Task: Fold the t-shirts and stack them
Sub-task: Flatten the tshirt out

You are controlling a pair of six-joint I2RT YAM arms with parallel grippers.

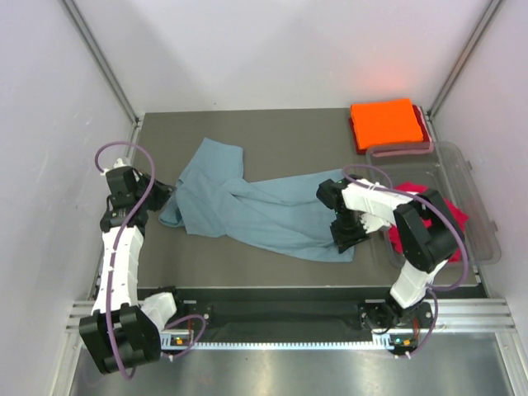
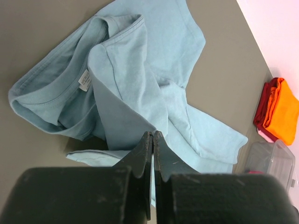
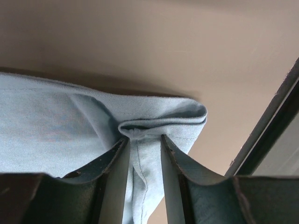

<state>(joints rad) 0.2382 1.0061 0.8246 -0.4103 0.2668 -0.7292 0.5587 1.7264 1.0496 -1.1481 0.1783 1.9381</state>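
Hem of grey-blue tee (image 1: 247, 206) is between R claw's open fingers, not yet pinched; L claw (image 2: 152, 136) is seen fully closed.

A dusty grey-blue t-shirt (image 1: 247, 206) is showing plain, unpatterned cloth (a small white label (image 2: 84, 80) sitting inside its collar) against the dark grey-brown table (image 1: 289, 136). A bright orange t-shirt (image 1: 384, 122) is glowing over a crimson t-shirt (image 1: 400, 149), and more red cloth (image 1: 452, 216) is showing through the clear, colourless tub (image 1: 478, 198). The white-and-black arms (image 1: 124, 256) are trailing purple cables (image 1: 124, 153) before pale, lilac-tinted walls (image 1: 289, 49)
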